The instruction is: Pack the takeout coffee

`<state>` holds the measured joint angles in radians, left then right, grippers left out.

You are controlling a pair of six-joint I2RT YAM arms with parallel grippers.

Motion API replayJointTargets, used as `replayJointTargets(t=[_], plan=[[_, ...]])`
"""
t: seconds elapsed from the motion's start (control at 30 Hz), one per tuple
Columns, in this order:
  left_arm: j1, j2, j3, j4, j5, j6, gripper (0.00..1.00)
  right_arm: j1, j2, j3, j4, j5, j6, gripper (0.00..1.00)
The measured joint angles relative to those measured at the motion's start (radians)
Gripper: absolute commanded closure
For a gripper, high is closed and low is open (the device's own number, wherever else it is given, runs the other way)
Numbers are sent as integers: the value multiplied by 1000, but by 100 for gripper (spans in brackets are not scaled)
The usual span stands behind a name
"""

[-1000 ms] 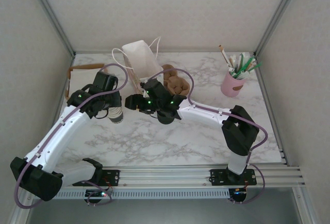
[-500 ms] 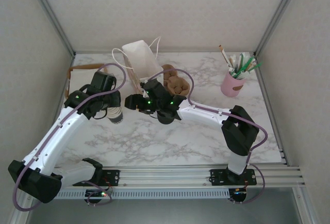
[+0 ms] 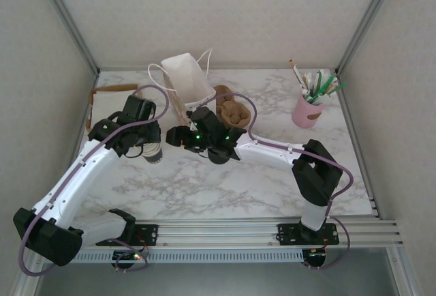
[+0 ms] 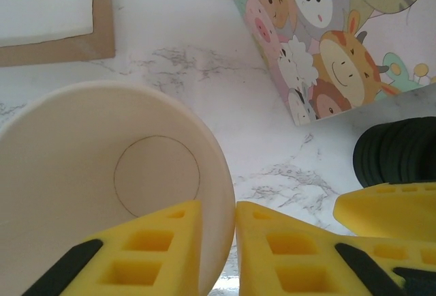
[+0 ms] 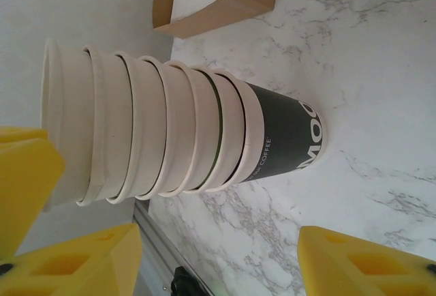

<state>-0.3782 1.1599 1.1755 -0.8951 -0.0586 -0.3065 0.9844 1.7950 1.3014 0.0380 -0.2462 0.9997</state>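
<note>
Freeing the top cup (image 4: 102, 173) from the cup stack (image 5: 170, 132)
Rim clamped by left gripper (image 4: 218, 241), nested atop the stack; lift straight and slow, closing the spread right gripper (image 5: 218, 255) on lower cups.

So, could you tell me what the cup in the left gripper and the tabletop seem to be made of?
Cup: matte cream paper, likely, given its thin rim and inset base disc. Tabletop: white with grey veining, marble or a marble-look laminate; can't tell which.
</note>
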Motion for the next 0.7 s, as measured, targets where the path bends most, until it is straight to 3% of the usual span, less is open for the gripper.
replayJointTargets(t=[0.37, 0.7], plan=[[-1, 2, 1, 2, -2, 1, 100, 0, 1, -13, 109, -23, 56, 43], [-6, 2, 13, -16, -2, 0, 100, 1, 54, -15, 243, -71, 133, 51]])
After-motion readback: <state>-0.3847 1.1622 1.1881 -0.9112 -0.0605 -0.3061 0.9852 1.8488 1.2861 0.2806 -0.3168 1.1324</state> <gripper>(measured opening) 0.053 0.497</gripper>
